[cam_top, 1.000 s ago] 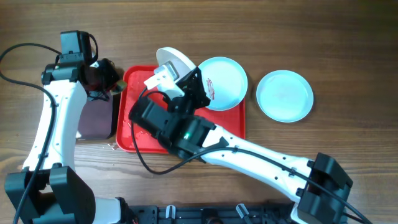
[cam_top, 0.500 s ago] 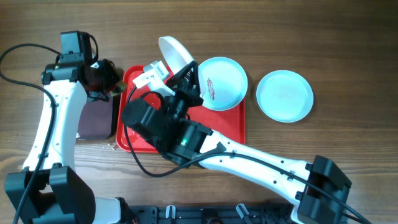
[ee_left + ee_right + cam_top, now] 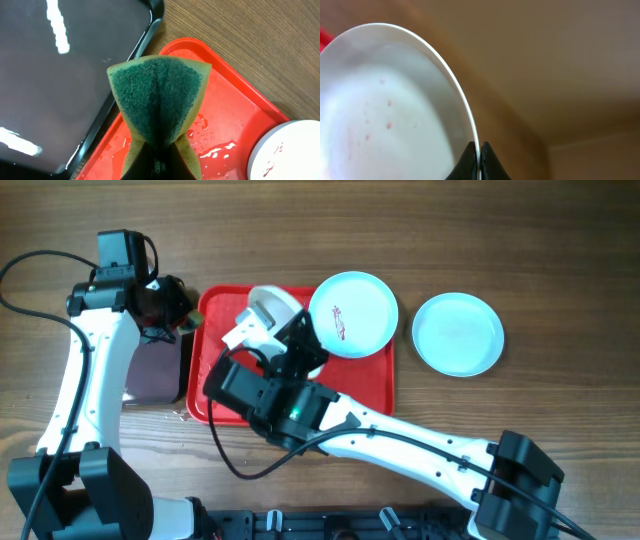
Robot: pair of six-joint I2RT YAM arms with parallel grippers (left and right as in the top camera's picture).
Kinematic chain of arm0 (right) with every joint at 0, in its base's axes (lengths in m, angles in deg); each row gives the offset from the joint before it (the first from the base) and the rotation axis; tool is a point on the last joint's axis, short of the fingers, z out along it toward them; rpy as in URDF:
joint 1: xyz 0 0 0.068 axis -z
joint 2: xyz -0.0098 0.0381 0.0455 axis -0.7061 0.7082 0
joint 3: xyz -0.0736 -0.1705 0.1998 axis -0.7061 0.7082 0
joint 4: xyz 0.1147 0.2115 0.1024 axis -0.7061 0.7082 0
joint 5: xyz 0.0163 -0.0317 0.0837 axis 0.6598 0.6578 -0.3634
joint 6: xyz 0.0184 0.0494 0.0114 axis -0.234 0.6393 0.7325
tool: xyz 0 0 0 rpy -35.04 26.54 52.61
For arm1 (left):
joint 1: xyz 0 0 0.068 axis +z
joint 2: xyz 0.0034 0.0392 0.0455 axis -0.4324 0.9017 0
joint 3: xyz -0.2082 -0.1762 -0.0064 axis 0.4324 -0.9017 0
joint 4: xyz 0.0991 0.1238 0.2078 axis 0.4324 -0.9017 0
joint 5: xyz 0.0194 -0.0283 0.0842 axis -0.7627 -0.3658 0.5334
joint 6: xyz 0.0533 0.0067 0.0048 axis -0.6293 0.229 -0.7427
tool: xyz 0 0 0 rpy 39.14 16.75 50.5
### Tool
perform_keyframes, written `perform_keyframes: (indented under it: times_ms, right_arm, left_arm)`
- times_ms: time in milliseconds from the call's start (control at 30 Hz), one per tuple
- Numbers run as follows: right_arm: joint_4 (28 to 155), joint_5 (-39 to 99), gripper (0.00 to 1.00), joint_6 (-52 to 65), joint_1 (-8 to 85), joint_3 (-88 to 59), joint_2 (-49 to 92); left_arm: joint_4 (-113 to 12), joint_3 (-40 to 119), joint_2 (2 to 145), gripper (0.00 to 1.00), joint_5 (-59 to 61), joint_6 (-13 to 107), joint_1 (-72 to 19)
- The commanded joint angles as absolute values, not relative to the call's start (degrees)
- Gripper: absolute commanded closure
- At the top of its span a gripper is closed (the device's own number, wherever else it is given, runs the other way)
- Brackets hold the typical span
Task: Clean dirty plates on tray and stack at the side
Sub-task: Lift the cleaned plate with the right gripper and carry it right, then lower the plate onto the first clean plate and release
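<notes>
2 grippers work at a red tray on a wooden table.
Left gripper pinches a folded green sponge where the black tray meets the red tray. Right gripper clamps the rim of a tilted plate over the red tray. A smeared plate lies at its far right corner, and a clean plate sits on the table beside it.

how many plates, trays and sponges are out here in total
plates: 3 (held plate, smeared plate, plate on the table)
trays: 2 (red tray, black tray)
sponge: 1
total: 6
</notes>
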State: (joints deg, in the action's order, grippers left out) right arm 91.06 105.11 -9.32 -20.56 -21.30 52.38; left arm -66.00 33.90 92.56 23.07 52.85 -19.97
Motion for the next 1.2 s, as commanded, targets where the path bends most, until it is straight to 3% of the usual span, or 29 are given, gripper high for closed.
perform_keyframes:
  times_ms: [0,133,300,467,667,800,933,1167]
  right_arm:
    - [90.71,101.46,0.96,0.15,-18.74,-21.52,50.72]
    - [91.78,80.41,0.96,2.20,-16.54,-21.69,47.55]
    - [99.83,71.40,0.96,13.00,-12.21,-21.72,47.03]
    - [101.90,51.58,0.96,15.95,0.45,-21.72,43.88]
    - [104.35,31.82,0.96,16.36,27.48,-21.69,40.34]
    - [108.57,31.03,0.96,16.69,42.32,-21.37,40.52]
    - [109.05,31.30,0.96,16.43,51.46,-17.98,40.60]
    - [102.21,33.26,0.96,16.25,60.27,-4.84,40.71]
  left_arm:
    - [-66.06,33.81,93.02,0.96,22.42,51.51,-19.88]
    - [-66.04,33.81,92.99,0.96,22.42,51.51,-19.88]
    - [-66.24,33.81,93.02,0.96,22.42,51.54,-19.88]
    - [-66.26,33.81,93.02,0.96,22.42,51.51,-19.88]
    - [-66.31,33.81,93.02,0.96,22.42,51.51,-19.88]
    - [-66.50,33.81,93.02,0.96,22.44,51.49,-19.88]
    - [-66.48,33.81,93.02,0.96,22.48,51.49,-19.88]
    - [-66.46,33.81,93.02,0.96,22.68,51.49,-19.88]
